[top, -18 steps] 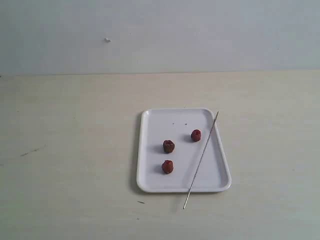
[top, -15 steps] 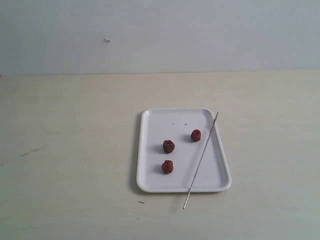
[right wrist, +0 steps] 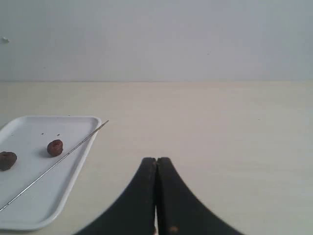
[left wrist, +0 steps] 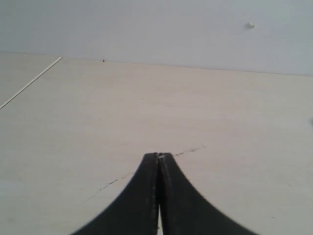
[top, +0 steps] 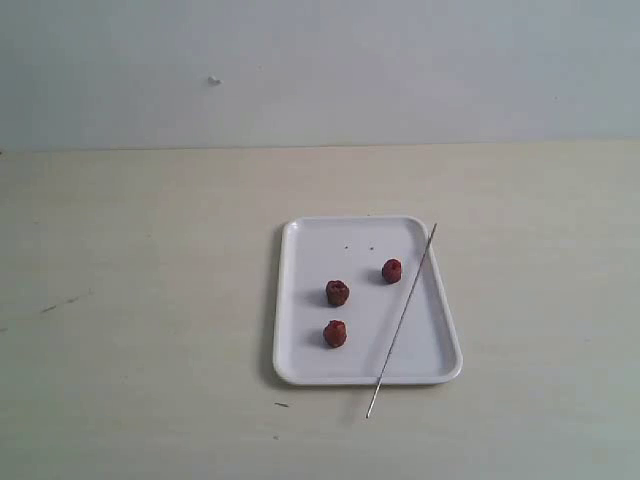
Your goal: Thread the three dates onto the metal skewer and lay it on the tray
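The white tray (top: 300,300) lies on the table, right of centre in the exterior view. Three dark red-brown dates rest on it: one (top: 392,271) toward the back right, one (top: 338,293) in the middle, one (top: 335,334) nearer the front. The thin metal skewer (top: 402,319) lies slanted across the tray's right side, its near end past the front rim on the table. The right wrist view shows the tray (right wrist: 29,205), the skewer (right wrist: 54,166) and two dates (right wrist: 55,147) (right wrist: 7,160). My left gripper (left wrist: 159,156) and right gripper (right wrist: 156,160) are both shut and empty, away from the tray and outside the exterior view.
The pale wooden table (top: 140,300) stretches around the tray, backed by a plain grey wall (top: 320,70). A dark scratch (left wrist: 188,150) marks the table just beyond my left gripper's tips. A thin pale seam (left wrist: 29,83) crosses the table in the left wrist view.
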Robot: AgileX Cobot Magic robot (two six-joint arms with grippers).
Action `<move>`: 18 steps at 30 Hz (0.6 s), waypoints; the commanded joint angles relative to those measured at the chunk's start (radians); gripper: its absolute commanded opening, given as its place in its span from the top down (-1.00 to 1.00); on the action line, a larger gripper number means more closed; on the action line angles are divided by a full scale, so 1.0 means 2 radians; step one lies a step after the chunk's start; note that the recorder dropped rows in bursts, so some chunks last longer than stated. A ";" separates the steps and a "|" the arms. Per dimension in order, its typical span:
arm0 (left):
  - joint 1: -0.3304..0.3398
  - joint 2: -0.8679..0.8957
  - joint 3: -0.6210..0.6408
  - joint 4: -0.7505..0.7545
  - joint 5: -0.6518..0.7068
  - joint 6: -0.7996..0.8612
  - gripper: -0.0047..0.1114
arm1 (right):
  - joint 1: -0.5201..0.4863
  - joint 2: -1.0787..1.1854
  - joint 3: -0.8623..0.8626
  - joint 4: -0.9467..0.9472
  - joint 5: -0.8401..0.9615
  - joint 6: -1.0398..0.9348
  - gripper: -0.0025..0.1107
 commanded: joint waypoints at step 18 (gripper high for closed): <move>0.001 -0.003 0.000 -0.002 -0.072 -0.005 0.92 | -0.002 -0.003 0.002 -0.003 -0.003 0.000 0.96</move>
